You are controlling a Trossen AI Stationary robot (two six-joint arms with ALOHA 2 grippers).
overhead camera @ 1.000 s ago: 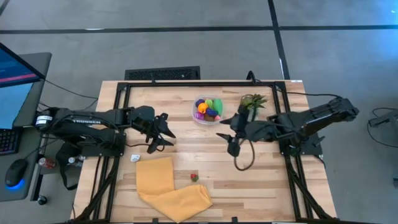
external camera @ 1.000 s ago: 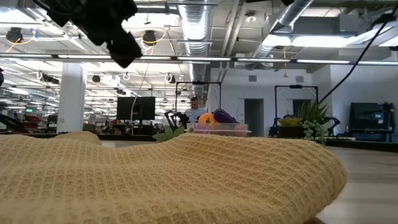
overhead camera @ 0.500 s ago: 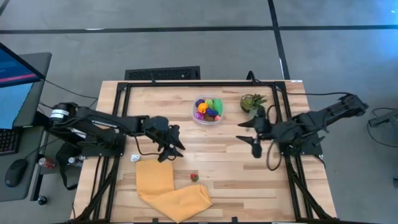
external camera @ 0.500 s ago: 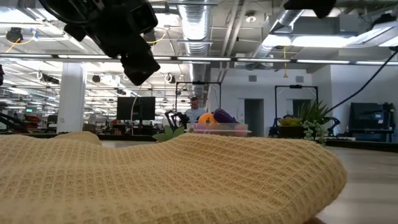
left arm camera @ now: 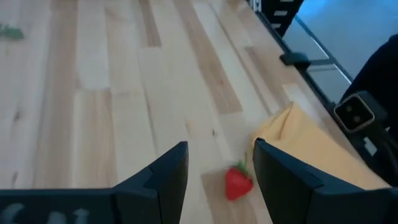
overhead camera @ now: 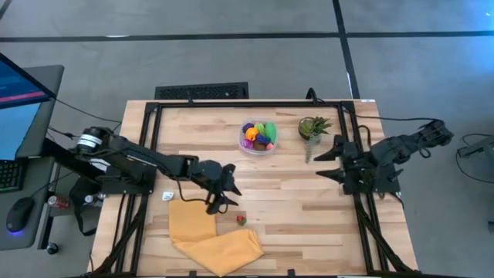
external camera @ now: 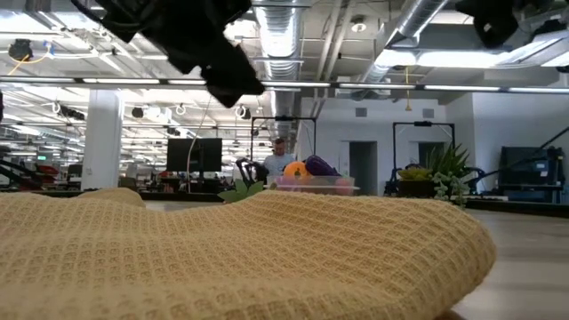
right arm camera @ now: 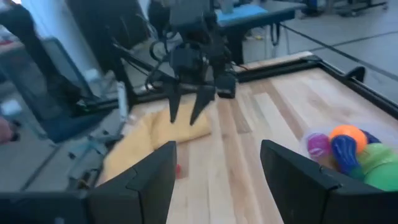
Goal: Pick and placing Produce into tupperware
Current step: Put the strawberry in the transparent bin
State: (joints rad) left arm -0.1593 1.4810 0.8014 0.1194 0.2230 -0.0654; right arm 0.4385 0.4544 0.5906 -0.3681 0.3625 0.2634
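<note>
The round clear tupperware [overhead camera: 258,137] stands at the table's far middle with several purple, orange, magenta and green produce pieces in it; it also shows in the right wrist view [right arm camera: 344,151] and the low view [external camera: 311,183]. One small red strawberry [overhead camera: 240,220] lies on the bare wood beside a yellow cloth; it also shows in the left wrist view [left arm camera: 237,182]. My left gripper [overhead camera: 230,188] is open and empty, above the table just to the far left of the strawberry. My right gripper [overhead camera: 323,164] is open and empty near the table's right edge.
A yellow waffle cloth [overhead camera: 210,232] lies crumpled at the near edge and fills the foreground of the low view [external camera: 240,253]. A small potted green plant [overhead camera: 312,127] stands to the right of the tupperware. A small white piece [overhead camera: 167,195] lies left of the cloth.
My left gripper has gone toward the table's right and near edges, ending close to the strawberry, still open. My right gripper has drawn back toward the table's right edge, away from the tupperware. The produce, tupperware and cloth have stayed in place.
</note>
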